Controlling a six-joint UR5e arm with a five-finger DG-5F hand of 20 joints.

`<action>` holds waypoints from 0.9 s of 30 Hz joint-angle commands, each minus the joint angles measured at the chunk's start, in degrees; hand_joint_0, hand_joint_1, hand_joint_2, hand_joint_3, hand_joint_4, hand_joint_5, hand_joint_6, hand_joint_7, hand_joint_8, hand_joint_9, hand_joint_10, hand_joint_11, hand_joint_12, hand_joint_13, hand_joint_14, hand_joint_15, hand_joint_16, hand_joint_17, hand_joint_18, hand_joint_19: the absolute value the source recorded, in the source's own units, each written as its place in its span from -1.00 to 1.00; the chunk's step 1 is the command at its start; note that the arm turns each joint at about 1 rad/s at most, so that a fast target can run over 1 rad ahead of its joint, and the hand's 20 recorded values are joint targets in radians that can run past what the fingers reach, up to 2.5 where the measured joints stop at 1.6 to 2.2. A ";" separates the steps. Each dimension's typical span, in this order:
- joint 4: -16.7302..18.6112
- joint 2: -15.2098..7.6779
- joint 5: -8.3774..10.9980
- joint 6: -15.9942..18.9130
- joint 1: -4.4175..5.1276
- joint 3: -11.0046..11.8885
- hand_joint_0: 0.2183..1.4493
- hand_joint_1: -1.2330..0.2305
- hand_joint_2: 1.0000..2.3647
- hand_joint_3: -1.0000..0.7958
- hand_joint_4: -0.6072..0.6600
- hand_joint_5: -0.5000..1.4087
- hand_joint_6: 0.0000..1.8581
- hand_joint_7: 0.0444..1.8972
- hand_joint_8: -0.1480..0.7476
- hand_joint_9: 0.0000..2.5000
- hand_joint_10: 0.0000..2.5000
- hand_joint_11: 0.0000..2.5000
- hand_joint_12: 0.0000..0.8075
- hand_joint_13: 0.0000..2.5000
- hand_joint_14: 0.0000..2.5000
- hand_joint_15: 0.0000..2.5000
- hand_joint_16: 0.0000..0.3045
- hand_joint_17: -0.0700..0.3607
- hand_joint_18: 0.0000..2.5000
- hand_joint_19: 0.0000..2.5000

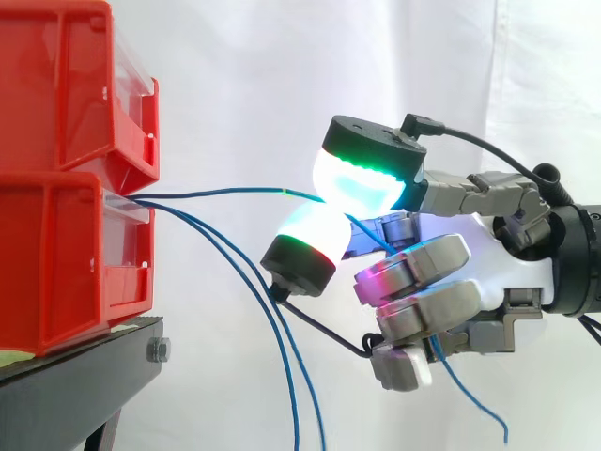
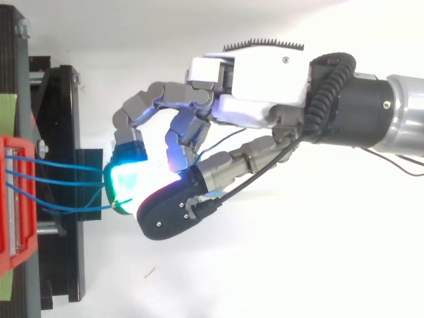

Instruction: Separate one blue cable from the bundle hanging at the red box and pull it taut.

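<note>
Side view: upper red bin (image 1: 66, 85) stacked on lower red bin (image 1: 66, 263), both on the black stand (image 1: 84, 376), white curtain (image 1: 282, 56) behind.

Hand (image 1: 488, 258) sits level with the lower red bin's front lip, well apart from it on the open side. Two fingers (image 1: 362, 178) with glowing pads are pressed together, pinching the blue cable (image 1: 225, 194). The rest are curled in toward the palm.

Blue cable: leaves the lower red bin's front lip and runs nearly level and straight away from the bin to the pinch. Long axis is horizontal, with little sag. Past the pinch it goes behind the pads and curled fingers, so its path through the hand is hidden. A free end drops out under the hand, farther from the bin, and hangs loose.

Slack cables (image 1: 293, 395): two more blue strands leave the same lip and droop away from the bin. The picture's lower edge cuts them off.

Top view: three blue strands span from the lower red bin to the glowing pads. Which one is pinched cannot be made out there. The pads cover the contact point.
</note>
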 commanded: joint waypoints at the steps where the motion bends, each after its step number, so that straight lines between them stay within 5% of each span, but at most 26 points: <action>1: -0.02 0.00 0.13 -0.01 0.02 0.06 -0.33 -0.43 -0.97 0.05 -0.06 -0.60 -0.03 0.31 0.23 -0.22 -0.21 -0.02 0.00 -0.08 -0.40 0.05 -0.66 -0.13 -0.09 -0.28; 9: -0.02 0.00 0.13 -0.09 0.02 -0.03 -0.33 -0.43 -0.97 0.06 -0.06 -0.60 -0.03 0.33 0.22 -0.24 -0.03 -0.06 -0.01 -0.14 0.15 -0.07 -0.66 -0.13 -0.01 -0.13; 27: -0.11 0.00 0.22 -0.09 0.02 -0.03 -0.32 -0.43 -0.97 0.04 -0.07 -0.60 -0.03 0.29 0.18 -0.26 0.11 -0.05 0.01 -0.16 0.34 -0.04 -0.66 -0.14 0.07 -0.03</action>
